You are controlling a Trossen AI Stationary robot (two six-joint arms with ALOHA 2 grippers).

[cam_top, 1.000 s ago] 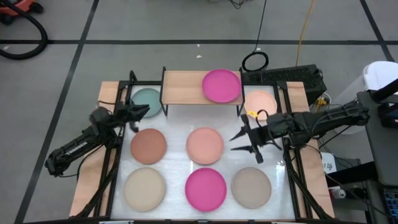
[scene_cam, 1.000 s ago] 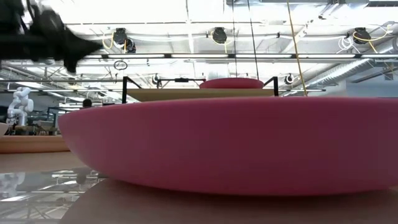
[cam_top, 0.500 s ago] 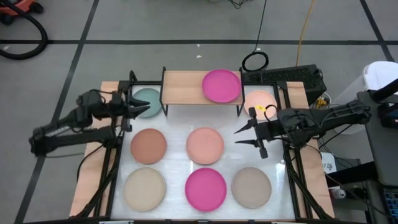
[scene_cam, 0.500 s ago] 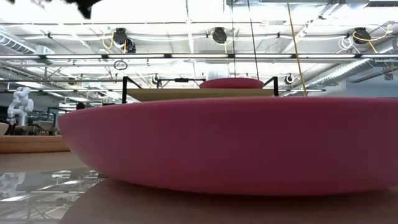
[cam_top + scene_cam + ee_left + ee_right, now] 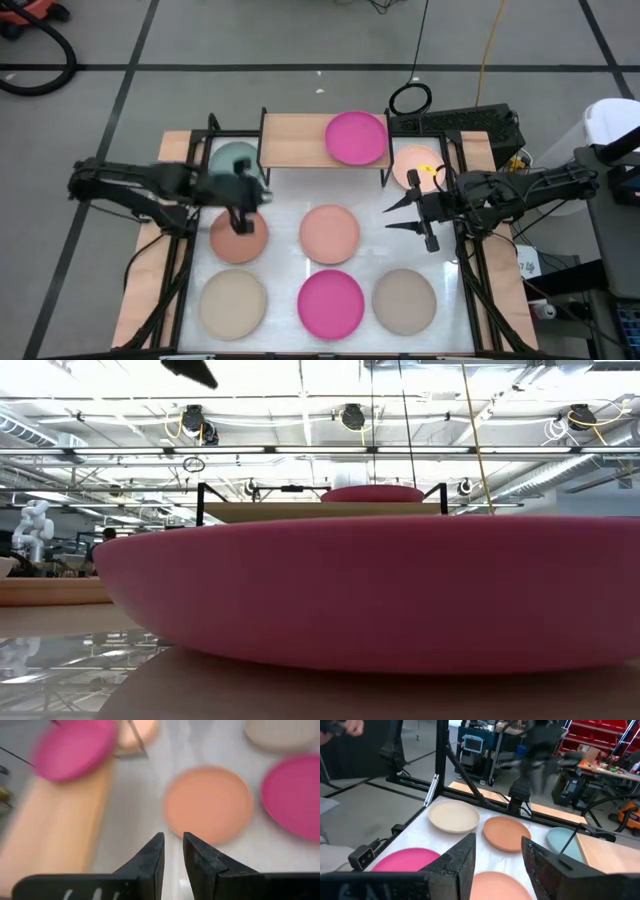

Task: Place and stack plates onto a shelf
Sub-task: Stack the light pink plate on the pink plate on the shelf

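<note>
One magenta plate (image 5: 356, 138) sits on the shelf (image 5: 296, 140), on its right half; the left half of the wooden top is bare. Seven more plates lie on the table (image 5: 285, 235) in front of it. The teal plate (image 5: 235, 157) lies just left of the shelf, the brown plate (image 5: 238, 236) in front of that, and the peach plate (image 5: 330, 233) at the centre. A beige plate (image 5: 233, 303), a second magenta plate (image 5: 331, 303) and a grey-beige plate (image 5: 404, 300) form the near row. A pale peach plate (image 5: 416, 160) lies just right of the shelf.

Left gripper (image 5: 240, 215) hovers over the far edge of the brown plate, fingers nearly together with a narrow gap and holding nothing; the wrist view confirms this (image 5: 172, 851). It is the nearer arm to the brown and teal plates, and the shelf's bare half lies up and to its right.

Right gripper (image 5: 402, 213) hangs between the peach plate and the pale peach plate, fingers spread and empty, pointing left toward the centre.
</note>
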